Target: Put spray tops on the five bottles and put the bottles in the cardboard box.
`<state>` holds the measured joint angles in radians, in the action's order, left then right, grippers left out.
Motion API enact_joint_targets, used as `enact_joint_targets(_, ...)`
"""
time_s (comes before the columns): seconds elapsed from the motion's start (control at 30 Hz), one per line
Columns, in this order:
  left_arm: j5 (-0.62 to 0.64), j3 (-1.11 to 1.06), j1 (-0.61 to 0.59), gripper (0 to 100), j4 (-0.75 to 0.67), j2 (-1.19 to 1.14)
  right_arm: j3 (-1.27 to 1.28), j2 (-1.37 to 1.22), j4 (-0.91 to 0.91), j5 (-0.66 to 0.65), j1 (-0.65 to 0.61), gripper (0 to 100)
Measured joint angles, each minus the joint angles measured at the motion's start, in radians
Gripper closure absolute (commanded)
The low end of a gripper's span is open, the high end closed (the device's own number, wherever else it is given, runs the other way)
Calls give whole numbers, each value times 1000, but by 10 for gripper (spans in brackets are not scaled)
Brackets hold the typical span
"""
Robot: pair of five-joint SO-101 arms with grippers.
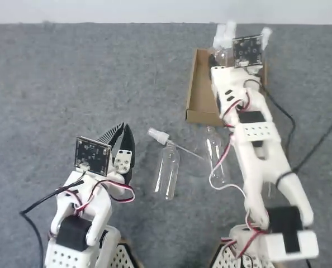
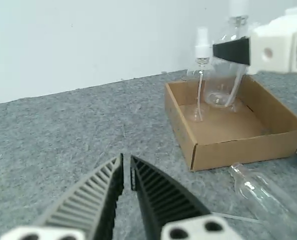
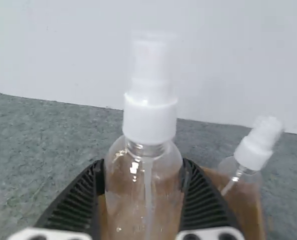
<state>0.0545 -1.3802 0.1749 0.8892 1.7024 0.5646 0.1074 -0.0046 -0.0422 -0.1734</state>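
Right end effector (image 3: 142, 172) is clamped on a capped bottle (image 3: 147, 150) above the box (image 1: 195, 84) at 1 o'clock. Left end effector (image 2: 126, 159), fingers together and empty, sits at 8 o'clock. On the bench (image 1: 71, 72) near centre lie two bare bottles and a loose spray top.

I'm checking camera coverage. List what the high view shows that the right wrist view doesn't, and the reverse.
High view adds: the left claw, shut, plus two uncapped bottles lying on the carpet, with a loose spray top by their necks. Right wrist view adds: the right claw, its fingers pressed on the sides of the held bottle. Both: that bottle's white spray top, a second topped bottle beside it, and the cardboard box.
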Motion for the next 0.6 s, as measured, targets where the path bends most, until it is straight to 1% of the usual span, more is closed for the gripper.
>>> enact_joint_targets(0.27,0,0,0,988,0,0,0,-180,-184,6,-14,993)
enact_joint_targets(0.4,0,0,0,988,0,0,0,-230,-226,6,-14,993)
enact_joint_targets(0.6,0,0,0,988,0,0,0,-269,-227,6,-14,993)
